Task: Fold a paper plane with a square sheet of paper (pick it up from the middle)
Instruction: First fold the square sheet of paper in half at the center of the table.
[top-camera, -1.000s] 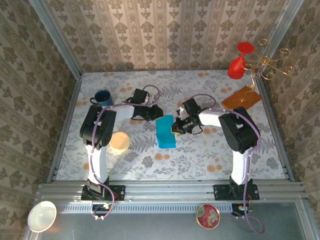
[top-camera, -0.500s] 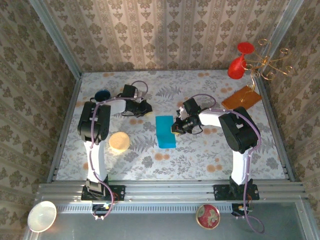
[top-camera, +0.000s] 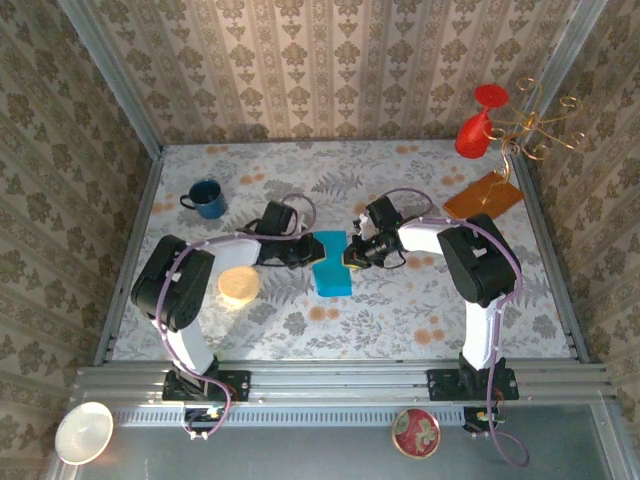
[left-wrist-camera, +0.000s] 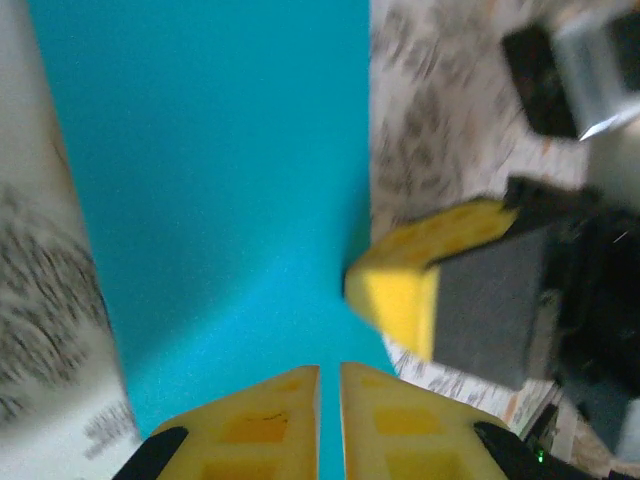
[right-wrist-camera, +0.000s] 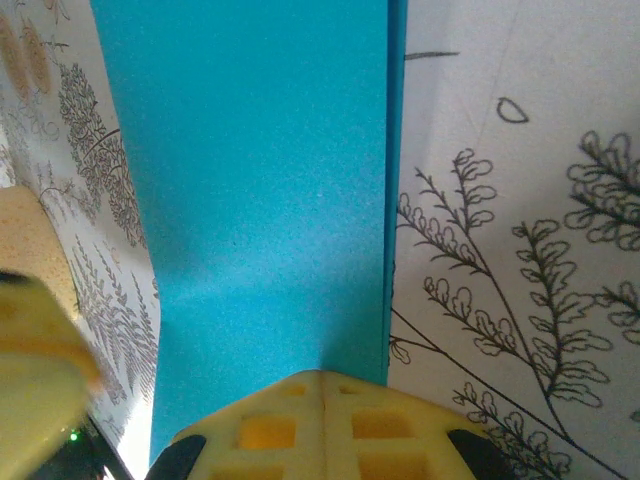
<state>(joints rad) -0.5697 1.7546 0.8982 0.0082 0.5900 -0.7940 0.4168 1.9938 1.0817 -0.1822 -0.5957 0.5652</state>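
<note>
The square sheet of paper (top-camera: 331, 263) is teal-blue and lies flat mid-table, folded into a narrow rectangle. In the right wrist view the paper (right-wrist-camera: 260, 180) has its doubled edge along the right side. My left gripper (top-camera: 303, 252) is at its left edge; its jaws (left-wrist-camera: 330, 372) are shut to a thin slit over the paper (left-wrist-camera: 220, 200) and hold nothing. My right gripper (top-camera: 349, 256) is at the opposite edge, shut, with its tips (right-wrist-camera: 322, 375) resting on the paper's rim. The right fingers (left-wrist-camera: 400, 300) appear across the sheet. The paper plane is not yet finished.
A blue mug (top-camera: 206, 197) stands at the back left. A tan round disc (top-camera: 239, 284) lies left of the paper. An orange-brown sheet (top-camera: 483, 196), a red goblet (top-camera: 478, 128) and a gold wire stand (top-camera: 540, 125) occupy the back right.
The left arm swung off toward the mug, then came back to the paper's left edge. The right gripper and the paper stayed put.
</note>
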